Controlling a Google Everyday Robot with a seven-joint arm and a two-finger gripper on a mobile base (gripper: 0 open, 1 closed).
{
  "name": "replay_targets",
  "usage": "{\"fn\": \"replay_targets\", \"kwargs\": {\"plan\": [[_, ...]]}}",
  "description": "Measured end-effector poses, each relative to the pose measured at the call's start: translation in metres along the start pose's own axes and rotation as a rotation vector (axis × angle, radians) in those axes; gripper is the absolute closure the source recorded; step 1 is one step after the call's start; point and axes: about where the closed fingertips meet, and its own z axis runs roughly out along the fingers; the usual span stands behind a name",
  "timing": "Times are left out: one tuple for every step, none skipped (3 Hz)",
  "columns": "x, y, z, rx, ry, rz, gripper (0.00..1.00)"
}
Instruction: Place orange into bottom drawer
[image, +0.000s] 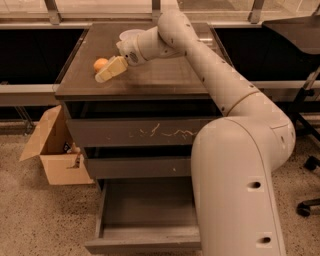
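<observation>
White bowl (129, 34) at back of cabinet top (165, 75) — just behind the gripper (109, 71), cardboard box (52, 150) on floor (40, 215) — left

The gripper (110, 69) is low over the tabletop (165, 77), immediately beside the orange (100, 63). A white bowl (129, 35) sits behind the arm. The bottom drawer (145, 207) stands pulled open. A cardboard box (52, 150) sits on the floor at left.

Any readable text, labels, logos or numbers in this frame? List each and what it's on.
No readable text anywhere in the camera view.
White marks on the top drawer front: scratches, not letters.
On the cardboard box: no legible print; a small dark item inside is too blurred to read.
On the robot arm and its tool, beside the orange on the cabinet top: no label or logo.
On the open bottom drawer: nothing, plain.
</observation>
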Motion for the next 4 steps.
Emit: {"fn": "replay_targets", "kwargs": {"plan": [[0.004,-0.002,0.015,-0.015,0.008,0.034,0.0],[0.011,-0.007,0.027,-0.018,0.012,0.057,0.0],[0.016,-0.011,0.039,-0.025,0.011,0.071,0.0],[0.018,-0.014,0.05,-0.036,0.005,0.077,0.19]]}}
